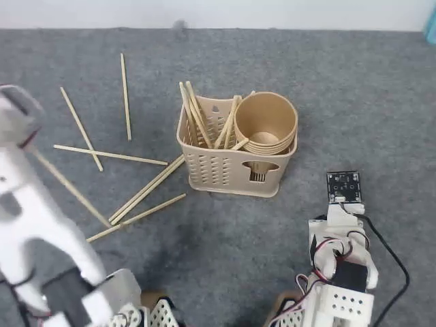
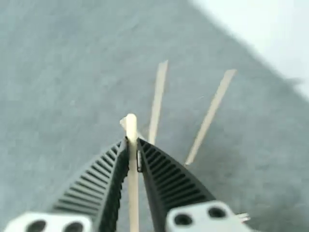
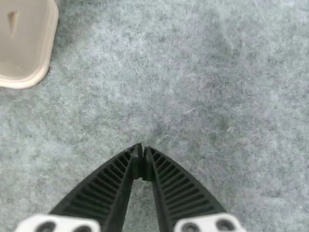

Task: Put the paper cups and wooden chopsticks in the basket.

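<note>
Cups (image 1: 266, 126) sit in basket (image 1: 218, 169); chopsticks (image 1: 110, 154) lie left.

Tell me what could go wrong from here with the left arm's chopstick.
The thin wooden chopstick sits pinched in the left tool and could swivel or slip. The beige perforated plastic basket is crowded with leaning chopsticks and a stack of tan paper cups; a new stick might snag.

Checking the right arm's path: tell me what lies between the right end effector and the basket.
Just bare grey carpet. The right wrist view shows that stretch from the shut right end effector to the basket corner with nothing lying on it.
</note>
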{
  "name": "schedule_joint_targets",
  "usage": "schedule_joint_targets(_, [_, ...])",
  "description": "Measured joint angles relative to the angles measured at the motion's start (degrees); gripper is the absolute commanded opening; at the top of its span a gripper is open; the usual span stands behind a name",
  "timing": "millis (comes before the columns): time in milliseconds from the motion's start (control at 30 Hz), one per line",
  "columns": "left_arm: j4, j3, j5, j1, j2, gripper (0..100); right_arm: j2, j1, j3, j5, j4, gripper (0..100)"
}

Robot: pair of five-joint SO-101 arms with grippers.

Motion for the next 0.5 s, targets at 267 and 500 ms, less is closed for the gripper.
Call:
schedule_joint_targets(267, [-10.99,-2.2,-0.88,14.77,-9.85,1,0.0,0.0,0.0,0.0,0.0,0.6])
schedule_joint_targets(500, [-21.54,-2.99,-0.7,28.75,-17.58,1,0.0,0.0,0.0,0.0,0.0,0.6])
